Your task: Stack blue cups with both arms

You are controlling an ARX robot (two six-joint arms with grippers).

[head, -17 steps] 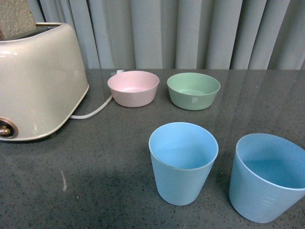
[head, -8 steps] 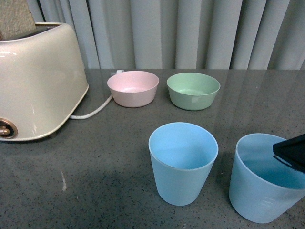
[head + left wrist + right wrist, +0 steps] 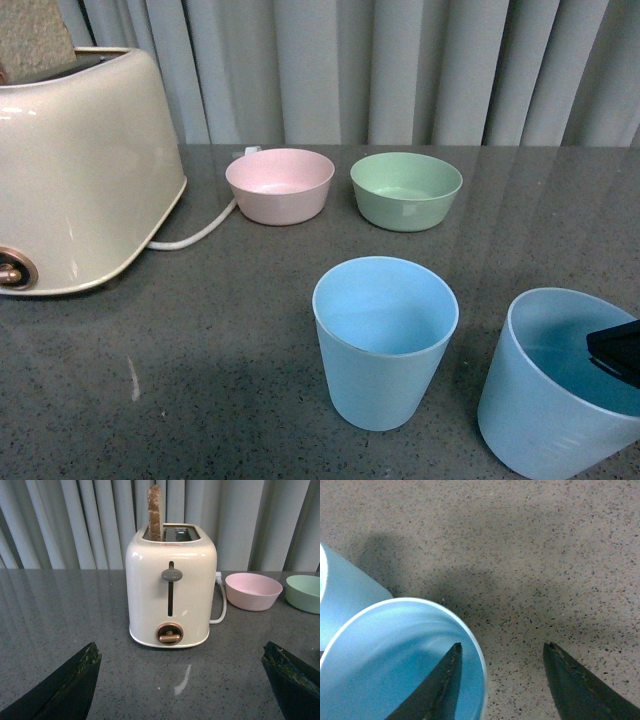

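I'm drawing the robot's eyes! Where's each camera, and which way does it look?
Front view: on the robot's body, facing toaster, pink bowl, green bowl, blue cups; right gripper tip shows.
Left wrist view: on the left arm, low, facing the toaster; open left gripper shows.
Right wrist view: looks down; right gripper straddles a blue cup rim.
Shared: front and left wrist see toaster, both bowls.

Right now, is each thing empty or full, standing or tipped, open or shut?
left blue cup: upright, empty.
right blue cup: empty, not yet gripped.
pink bowl: upright, empty.
green bowl: upright, empty.
toaster: lever up, bread slice sticking out.
left gripper: open, holding nothing.
right gripper: open, straddling the right blue cup's wall.
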